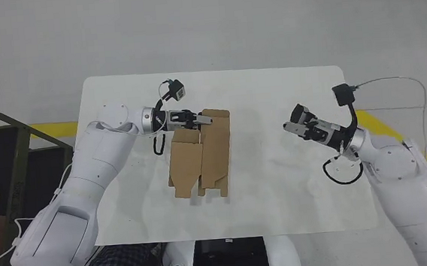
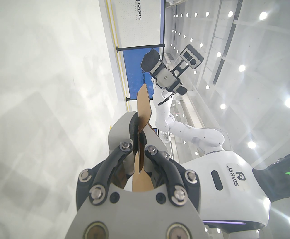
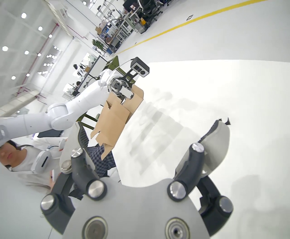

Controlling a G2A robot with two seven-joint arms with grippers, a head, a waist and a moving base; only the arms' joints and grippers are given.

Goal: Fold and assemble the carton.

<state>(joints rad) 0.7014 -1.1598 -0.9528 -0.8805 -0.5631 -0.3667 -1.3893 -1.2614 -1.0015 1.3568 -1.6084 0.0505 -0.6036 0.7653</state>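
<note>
Top view: the brown cardboard carton (image 1: 200,155), not yet assembled, is held up in the air above the middle of the white rectangular table (image 1: 294,194); the left gripper (image 1: 197,120) is gripping its far edge, and the right gripper (image 1: 288,127) is hovering well apart from it
Left wrist view: the left gripper's fingers are clamping a thin carton flap between them
Right wrist view: the right gripper's jaws are standing wide apart, holding nothing
</note>
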